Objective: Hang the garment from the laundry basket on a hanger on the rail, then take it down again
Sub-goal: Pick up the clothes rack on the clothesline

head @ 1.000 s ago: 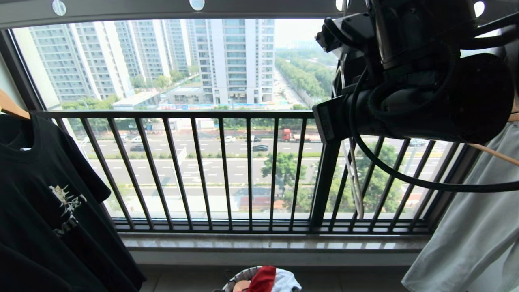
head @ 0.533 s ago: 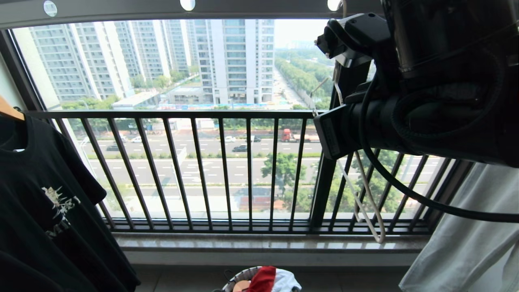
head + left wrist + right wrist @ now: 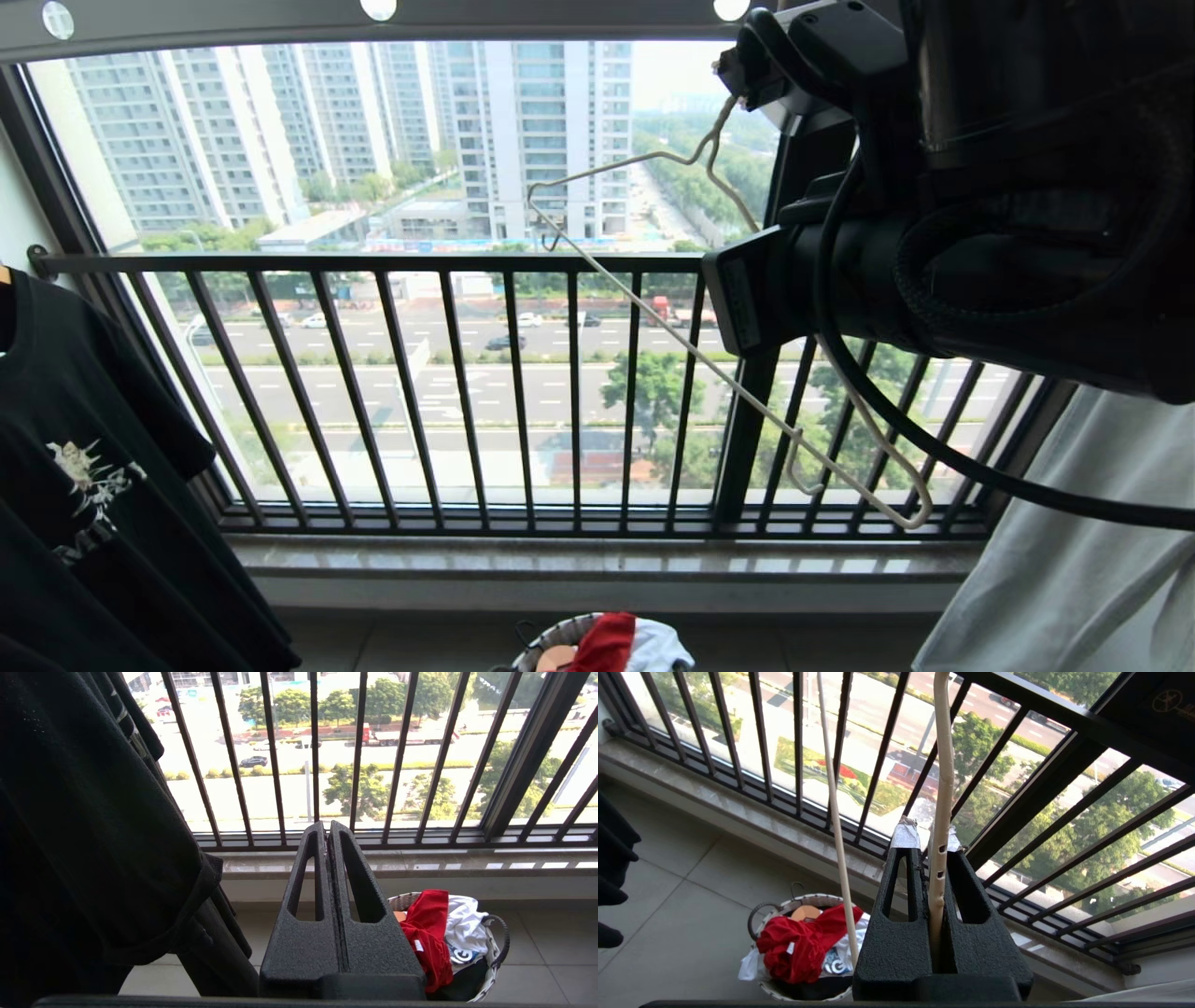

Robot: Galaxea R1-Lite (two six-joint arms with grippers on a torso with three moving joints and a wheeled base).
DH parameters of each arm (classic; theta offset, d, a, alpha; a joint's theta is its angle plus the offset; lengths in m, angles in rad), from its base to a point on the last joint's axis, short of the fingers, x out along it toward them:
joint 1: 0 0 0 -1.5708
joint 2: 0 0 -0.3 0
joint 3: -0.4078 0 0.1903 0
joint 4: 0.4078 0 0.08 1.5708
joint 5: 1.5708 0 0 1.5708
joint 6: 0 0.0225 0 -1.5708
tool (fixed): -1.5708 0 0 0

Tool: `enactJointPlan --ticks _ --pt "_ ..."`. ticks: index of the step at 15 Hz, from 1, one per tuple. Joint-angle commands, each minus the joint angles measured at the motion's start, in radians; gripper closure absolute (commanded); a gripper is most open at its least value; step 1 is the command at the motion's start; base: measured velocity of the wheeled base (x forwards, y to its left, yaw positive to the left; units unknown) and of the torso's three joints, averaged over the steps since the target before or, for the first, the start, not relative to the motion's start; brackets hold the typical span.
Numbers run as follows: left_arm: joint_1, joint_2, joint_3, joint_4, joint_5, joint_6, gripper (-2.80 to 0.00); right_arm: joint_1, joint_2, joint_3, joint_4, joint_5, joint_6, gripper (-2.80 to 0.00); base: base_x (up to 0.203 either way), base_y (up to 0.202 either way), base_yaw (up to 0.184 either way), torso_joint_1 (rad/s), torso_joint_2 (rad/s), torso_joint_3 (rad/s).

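Note:
My right gripper [image 3: 927,836] is shut on the neck of the cream wire hanger [image 3: 943,788]. In the head view that gripper [image 3: 733,73] is up by the grey rail [image 3: 233,21], and the hanger [image 3: 709,369] slants down from it across the balustrade. Its hook is hidden behind the gripper. The red garment [image 3: 794,947] lies crumpled in the white laundry basket [image 3: 759,909] on the floor below, also seen as the garment [image 3: 607,642] in the basket [image 3: 551,639]. My left gripper [image 3: 327,826] is parked low, shut and empty, to the left of the basket [image 3: 496,933].
A black T-shirt [image 3: 75,467] hangs at the left, a pale garment [image 3: 1074,560] at the right. The black balustrade [image 3: 420,263] and a stone sill [image 3: 560,560] close off the front. A white printed T-shirt [image 3: 465,933] also lies in the basket.
The right gripper has closed on the hanger and swung it from hanging edge-on to slanting out leftward. The grey rail has shifted, so the rail holes and black T-shirt sit further left.

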Motion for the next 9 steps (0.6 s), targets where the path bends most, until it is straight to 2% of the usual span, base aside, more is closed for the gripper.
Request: enactJointPlan --ticks 1,9 --pt "0.001 0.001 0.0 0.0 0.0 0.0 0.0 0.001 -0.015 0.002 -0.01 -0.003 -0.002 0.0 0.0 0.0 0.0 0.0 0.0 0.0" --pt "-0.001 0.001 0.001 0.0 0.0 0.0 0.0 0.001 -0.049 0.006 -0.009 -0.005 -0.006 0.0 0.0 0.0 0.0 0.0 0.0 0.0"
